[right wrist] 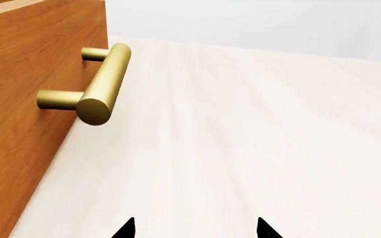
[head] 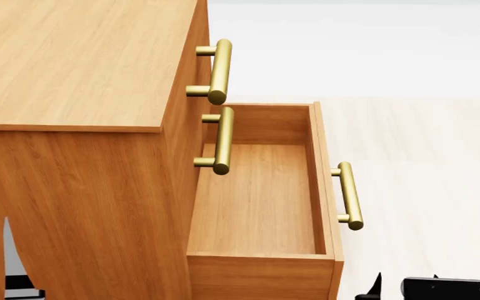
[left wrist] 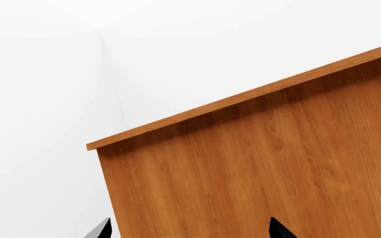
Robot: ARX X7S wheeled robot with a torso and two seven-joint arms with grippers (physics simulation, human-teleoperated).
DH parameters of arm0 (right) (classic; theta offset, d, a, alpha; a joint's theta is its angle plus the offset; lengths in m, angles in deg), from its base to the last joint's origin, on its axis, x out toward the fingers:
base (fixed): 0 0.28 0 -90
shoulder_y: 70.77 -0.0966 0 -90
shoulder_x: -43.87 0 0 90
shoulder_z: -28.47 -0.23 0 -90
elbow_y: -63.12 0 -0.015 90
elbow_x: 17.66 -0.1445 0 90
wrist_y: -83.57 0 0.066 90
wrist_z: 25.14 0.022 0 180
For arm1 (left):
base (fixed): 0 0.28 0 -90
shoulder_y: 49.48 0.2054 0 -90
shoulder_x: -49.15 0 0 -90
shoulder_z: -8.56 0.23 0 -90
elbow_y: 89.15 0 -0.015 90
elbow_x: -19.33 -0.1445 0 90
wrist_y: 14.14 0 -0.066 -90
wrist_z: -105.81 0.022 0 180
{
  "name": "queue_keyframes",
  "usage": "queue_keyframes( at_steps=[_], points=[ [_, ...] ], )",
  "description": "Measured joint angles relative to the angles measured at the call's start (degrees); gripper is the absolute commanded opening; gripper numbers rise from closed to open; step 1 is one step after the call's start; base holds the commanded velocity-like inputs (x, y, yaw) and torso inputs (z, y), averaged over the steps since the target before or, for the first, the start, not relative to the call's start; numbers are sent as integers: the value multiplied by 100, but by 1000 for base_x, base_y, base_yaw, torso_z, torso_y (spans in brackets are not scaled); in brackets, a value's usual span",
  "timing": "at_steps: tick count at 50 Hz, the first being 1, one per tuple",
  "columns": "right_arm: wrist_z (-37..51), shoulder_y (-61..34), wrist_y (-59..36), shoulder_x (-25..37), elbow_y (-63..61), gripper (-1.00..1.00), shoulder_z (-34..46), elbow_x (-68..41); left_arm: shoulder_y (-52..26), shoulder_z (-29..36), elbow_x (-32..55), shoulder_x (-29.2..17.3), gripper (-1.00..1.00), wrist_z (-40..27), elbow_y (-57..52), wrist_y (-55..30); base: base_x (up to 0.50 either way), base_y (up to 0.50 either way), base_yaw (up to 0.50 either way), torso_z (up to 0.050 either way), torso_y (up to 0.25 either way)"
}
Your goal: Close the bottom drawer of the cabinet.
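Orange-brown wood side of the cabinet (left wrist: 257, 173), overhanging top edge, white walls behind, left hand (left wrist: 190, 230) fingertips apart.

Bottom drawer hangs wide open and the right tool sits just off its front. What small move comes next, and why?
Probably slide the right tool sideways toward the bottom drawer front, below its handle, ready to push. The tool is open, touches nothing, and the drawer stands far out of the cabinet.

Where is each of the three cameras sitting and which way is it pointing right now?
Head view: high up, facing down on the cabinet and the open bottom drawer; the right gripper shows at the lower edge.
Left wrist view: faces the cabinet's plain side; fingertips show.
Right wrist view: low beside the drawer front; fingertips show.
Shared: the drawer's handle, head and right wrist.
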Motion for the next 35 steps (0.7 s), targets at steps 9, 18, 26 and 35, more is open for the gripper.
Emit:
queue_keyframes(
  at_steps=[9, 18, 26, 35],
  points=[
    [-9, -119, -102, -124, -4, 100, 209, 122, -2, 26, 4, -21, 100, -29, -4, -6, 0, 0, 0, 0, 0],
    [12, -174, -76, -203, 20, 100, 376, 238, -14, 50, 11, -37, 100, -53, -12, -19, 0, 0, 0, 0, 0],
    [7, -199, 14, -247, 68, 100, 476, 324, -25, 70, 15, -50, 100, -75, -14, -27, 0, 0, 0, 0, 0],
    [-48, -177, -18, -344, -60, 100, 666, 410, -38, 87, 21, -65, 100, -95, -20, -42, 0, 0, 0, 0, 0]
  ],
)
